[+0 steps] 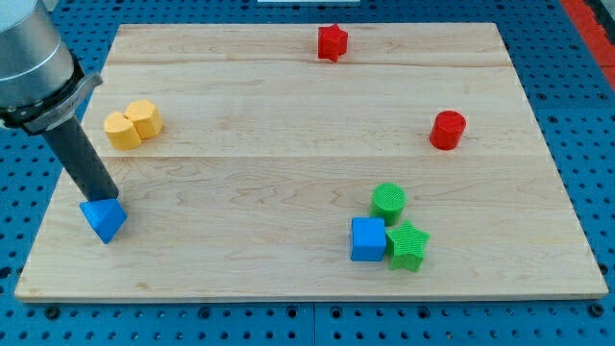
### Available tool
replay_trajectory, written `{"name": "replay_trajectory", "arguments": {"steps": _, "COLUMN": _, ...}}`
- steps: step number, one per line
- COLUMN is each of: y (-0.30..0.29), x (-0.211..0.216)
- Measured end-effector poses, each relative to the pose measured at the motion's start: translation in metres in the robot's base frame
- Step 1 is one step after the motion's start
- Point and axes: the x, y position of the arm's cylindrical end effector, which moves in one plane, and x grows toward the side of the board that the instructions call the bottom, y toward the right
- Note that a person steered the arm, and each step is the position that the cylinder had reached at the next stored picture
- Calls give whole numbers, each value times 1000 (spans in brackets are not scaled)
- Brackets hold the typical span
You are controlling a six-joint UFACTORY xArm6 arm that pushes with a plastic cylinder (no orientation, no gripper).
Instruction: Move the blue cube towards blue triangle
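The blue cube (367,239) sits at the view's lower right, touching the green star (406,244) on its right and just below the green cylinder (388,202). The blue triangle (104,220) lies at the view's lower left near the board's left edge. My tip (104,195) is at the end of the dark rod, right at the top edge of the blue triangle, far to the left of the blue cube.
Two yellow blocks (134,123) sit together at the view's upper left. A red star (332,42) is at the top centre. A red cylinder (447,130) is at the right. The wooden board (288,144) lies on a blue perforated table.
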Motion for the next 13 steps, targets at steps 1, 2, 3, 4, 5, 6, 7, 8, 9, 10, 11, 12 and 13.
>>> {"name": "replay_trajectory", "arguments": {"steps": 1, "y": 0, "x": 5}}
{"name": "replay_trajectory", "arguments": {"steps": 2, "y": 19, "x": -16}}
{"name": "replay_trajectory", "arguments": {"steps": 3, "y": 83, "x": -28}}
{"name": "replay_trajectory", "arguments": {"steps": 4, "y": 159, "x": -26}}
{"name": "replay_trajectory", "arguments": {"steps": 5, "y": 222, "x": -22}}
{"name": "replay_trajectory", "arguments": {"steps": 6, "y": 265, "x": 6}}
{"name": "replay_trajectory", "arguments": {"steps": 7, "y": 304, "x": 17}}
{"name": "replay_trajectory", "arguments": {"steps": 8, "y": 339, "x": 18}}
{"name": "replay_trajectory", "arguments": {"steps": 9, "y": 346, "x": 31}}
{"name": "replay_trajectory", "arguments": {"steps": 10, "y": 341, "x": 31}}
{"name": "replay_trajectory", "arguments": {"steps": 11, "y": 337, "x": 31}}
{"name": "replay_trajectory", "arguments": {"steps": 12, "y": 329, "x": 31}}
{"name": "replay_trajectory", "arguments": {"steps": 13, "y": 306, "x": 31}}
